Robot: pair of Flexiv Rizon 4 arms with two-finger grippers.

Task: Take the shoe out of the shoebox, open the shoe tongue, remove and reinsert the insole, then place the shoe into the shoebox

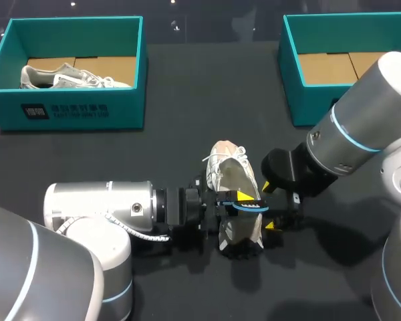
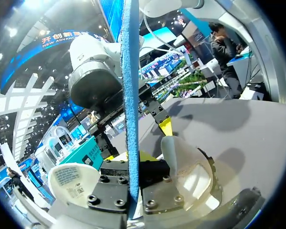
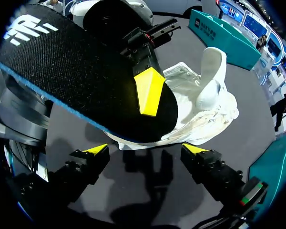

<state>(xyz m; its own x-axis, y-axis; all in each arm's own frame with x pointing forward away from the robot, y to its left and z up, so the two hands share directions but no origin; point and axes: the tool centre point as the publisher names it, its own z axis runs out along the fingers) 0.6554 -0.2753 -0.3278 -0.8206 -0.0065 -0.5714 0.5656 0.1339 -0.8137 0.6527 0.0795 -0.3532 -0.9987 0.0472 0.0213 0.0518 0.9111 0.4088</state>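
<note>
A white shoe (image 1: pixel 227 170) stands upright on the black table, opening facing up. My left gripper (image 1: pixel 242 199) is shut on the black insole (image 1: pixel 244 229) with a blue edge, holding it just in front of the shoe. In the left wrist view the insole (image 2: pixel 130 95) stands edge-on between the fingers of that gripper (image 2: pixel 130 158), with the shoe (image 2: pixel 188 167) beside it. My right gripper (image 1: pixel 270 205) is open next to the insole, holding nothing. In the right wrist view its gripper (image 3: pixel 147 150) sits below the insole (image 3: pixel 81 71) and the shoe (image 3: pixel 202 102).
A teal shoebox (image 1: pixel 73 110) at the back left holds another pale shoe (image 1: pixel 70 77). A second teal shoebox (image 1: pixel 291 67) at the back right shows a bare cardboard floor. Dark tabletop (image 1: pixel 187 100) lies between the boxes.
</note>
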